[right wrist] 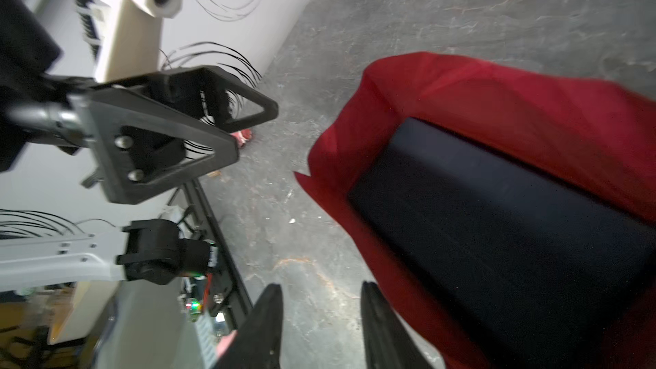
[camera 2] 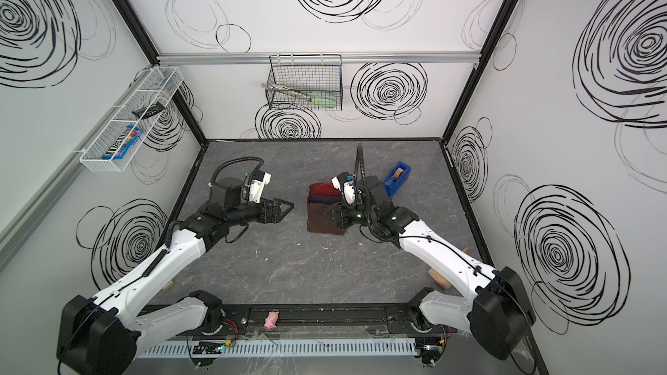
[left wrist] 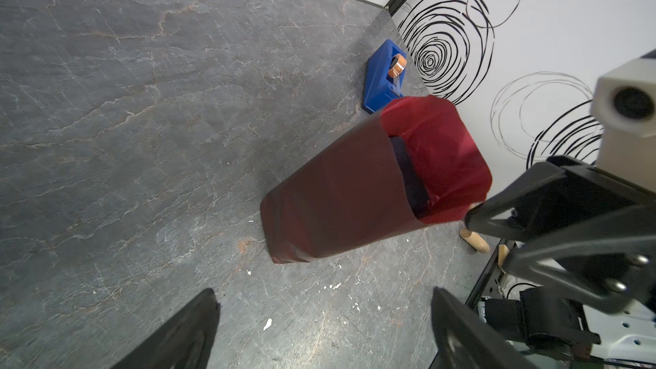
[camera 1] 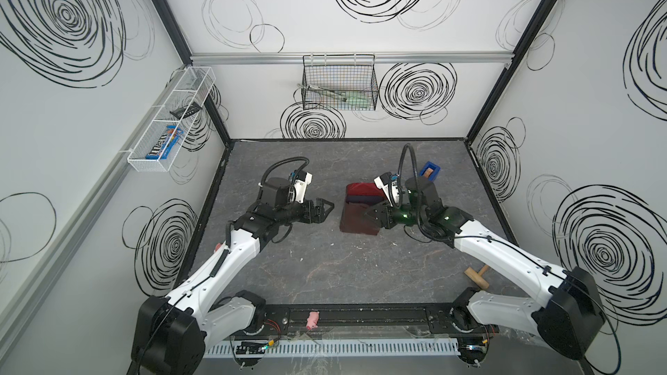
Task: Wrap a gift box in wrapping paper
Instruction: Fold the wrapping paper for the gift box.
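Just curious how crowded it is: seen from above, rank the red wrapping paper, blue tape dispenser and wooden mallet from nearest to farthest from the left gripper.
From the left gripper, in a top view:
1. wrapping paper, just opposite.
2. tape dispenser, back right.
3. wooden mallet, front right corner.

1. My gift box (right wrist: 497,243): dark navy, matte, standing upright on the table (left wrist: 142,136), mostly covered, just one side peeking out.
2. The wrapping paper (left wrist: 330,200): creased maroon-red sheet folded over the box, far flap curling up loose.
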